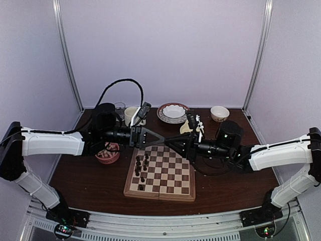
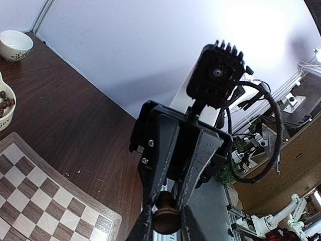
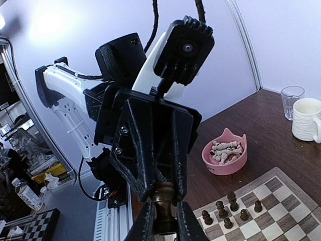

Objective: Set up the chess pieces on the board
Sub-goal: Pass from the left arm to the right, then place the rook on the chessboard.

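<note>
A dark piece is pinched between both sets of jaws, where the left gripper and right gripper meet tip to tip. The board lies below the jaws, with more dark pieces standing left of them.

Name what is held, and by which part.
One dark chess piece, pinched by the left gripper and right gripper, one at each end; which end is the base is unclear.
</note>
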Controlling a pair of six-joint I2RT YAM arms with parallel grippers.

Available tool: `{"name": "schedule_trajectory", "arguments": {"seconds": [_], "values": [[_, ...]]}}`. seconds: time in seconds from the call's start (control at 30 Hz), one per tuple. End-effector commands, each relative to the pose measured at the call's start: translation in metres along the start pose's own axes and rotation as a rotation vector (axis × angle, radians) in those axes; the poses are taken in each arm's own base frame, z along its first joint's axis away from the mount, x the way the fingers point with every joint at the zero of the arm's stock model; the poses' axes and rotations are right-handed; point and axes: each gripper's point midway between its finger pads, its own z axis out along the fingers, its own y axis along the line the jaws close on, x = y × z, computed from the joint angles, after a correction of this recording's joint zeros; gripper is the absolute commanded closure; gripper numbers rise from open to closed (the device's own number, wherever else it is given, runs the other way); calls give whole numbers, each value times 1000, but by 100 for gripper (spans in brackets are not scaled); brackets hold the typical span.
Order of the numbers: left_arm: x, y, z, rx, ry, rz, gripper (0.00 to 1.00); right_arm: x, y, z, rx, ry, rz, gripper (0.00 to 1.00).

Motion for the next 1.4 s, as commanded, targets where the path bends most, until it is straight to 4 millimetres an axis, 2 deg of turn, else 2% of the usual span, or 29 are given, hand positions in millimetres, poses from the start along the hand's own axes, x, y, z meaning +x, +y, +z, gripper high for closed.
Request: {"name": "schedule_trajectory", "arguments": {"seconds": [0.0,0.17,0.33,0.4,0.5,0.67,0.8,0.93,1.13,1.37], "values": [[-4,-4,-3,17,-19,26,86,-13,10,-2,-39,-40,-13,87],[-3,-2,-3,10,-17,29,84,-14,8,-4,-23,-44,-19,97],[-5,4,-9,-62,-34,53,52,-11,0,-3,30,-12,-32,100],[-7,8,-15,-126,-44,75,44,-5,-5,-3,59,36,-44,100],[-10,18,-29,-247,-74,122,38,7,-17,-4,151,176,-58,99],[-18,39,-65,-512,-161,173,37,39,-49,-28,390,519,-49,100],[-25,54,-103,-728,-243,196,37,56,-63,-45,503,744,-40,98],[-29,64,-127,-865,-289,209,37,65,-69,-59,577,939,-34,97],[-29,70,-135,-921,-294,218,37,71,-77,-70,647,1139,-94,97],[-29,71,-137,-935,-298,223,37,100,-89,-69,657,1291,-121,100]]}}
